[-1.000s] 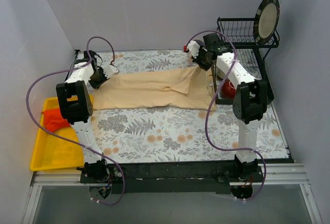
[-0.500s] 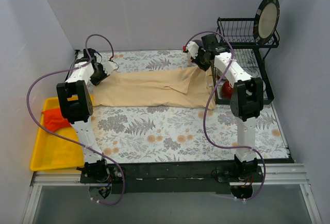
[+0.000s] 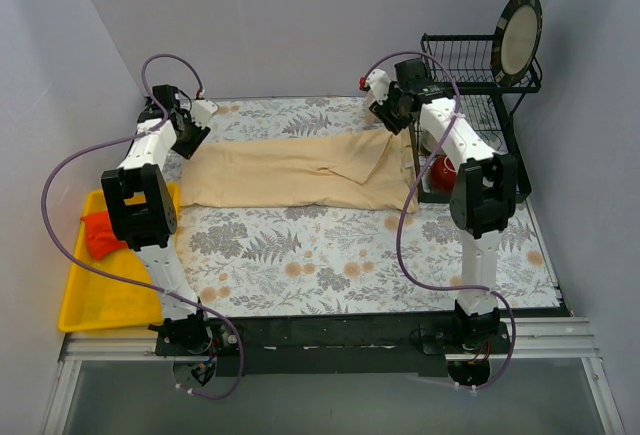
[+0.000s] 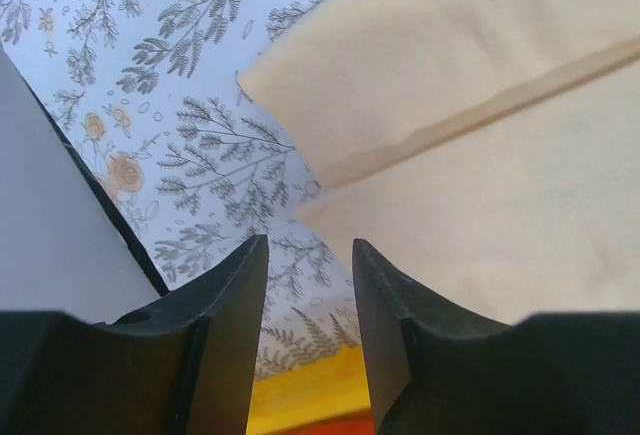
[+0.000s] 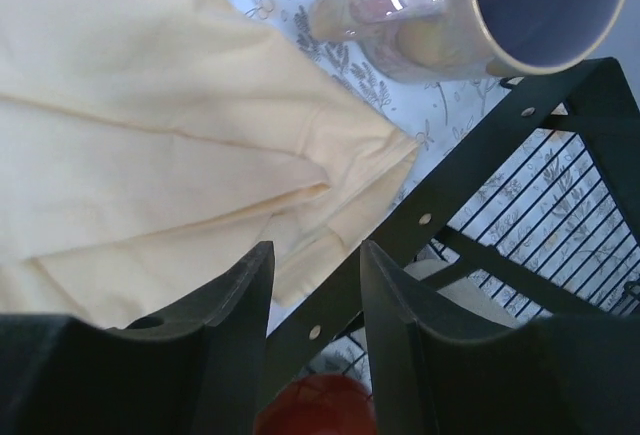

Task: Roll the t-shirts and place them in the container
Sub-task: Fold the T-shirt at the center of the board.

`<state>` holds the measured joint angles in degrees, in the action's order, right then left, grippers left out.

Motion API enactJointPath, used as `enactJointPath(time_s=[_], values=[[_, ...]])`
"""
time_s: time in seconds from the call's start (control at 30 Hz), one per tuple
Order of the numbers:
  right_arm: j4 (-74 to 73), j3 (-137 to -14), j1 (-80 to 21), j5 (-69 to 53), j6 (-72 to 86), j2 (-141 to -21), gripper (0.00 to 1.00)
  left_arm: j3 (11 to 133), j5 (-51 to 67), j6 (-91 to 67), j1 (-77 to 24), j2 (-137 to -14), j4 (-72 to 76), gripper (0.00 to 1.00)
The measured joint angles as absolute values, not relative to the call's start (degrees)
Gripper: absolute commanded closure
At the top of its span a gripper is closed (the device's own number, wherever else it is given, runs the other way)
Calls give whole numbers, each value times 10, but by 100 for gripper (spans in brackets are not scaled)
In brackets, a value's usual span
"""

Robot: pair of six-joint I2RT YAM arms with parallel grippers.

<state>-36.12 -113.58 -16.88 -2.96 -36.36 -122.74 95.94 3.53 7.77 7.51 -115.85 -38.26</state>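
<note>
The pale beige t-shirt (image 3: 300, 170) lies folded into a long band across the far half of the flowered table. My left gripper (image 3: 190, 125) hovers open and empty above the band's left end; its view shows the shirt's corner and a fold line (image 4: 480, 105). My right gripper (image 3: 385, 115) hovers open and empty above the band's right end, beside the rack; its view shows the bunched sleeve end (image 5: 330, 185). Neither gripper touches the cloth.
A black wire dish rack (image 3: 470, 105) with an upright plate (image 3: 520, 35) stands at the far right, a red object (image 3: 440, 170) in it. A glossy mug (image 5: 470, 15) sits by the rack's bar (image 5: 480, 165). A yellow tray (image 3: 110, 265) with an orange-red cloth (image 3: 100, 230) lies left.
My left gripper has lifted off the shirt's left end and moved back-left. My right gripper has stayed about where it was. The shirt lies still.
</note>
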Motion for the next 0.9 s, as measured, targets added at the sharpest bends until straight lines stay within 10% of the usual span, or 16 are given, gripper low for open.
enactJointPath(time_s=[0.9], values=[[-495,-1018,-229,-243,-583,-1214,49,780,56,-32,49,-1113,-431,75]])
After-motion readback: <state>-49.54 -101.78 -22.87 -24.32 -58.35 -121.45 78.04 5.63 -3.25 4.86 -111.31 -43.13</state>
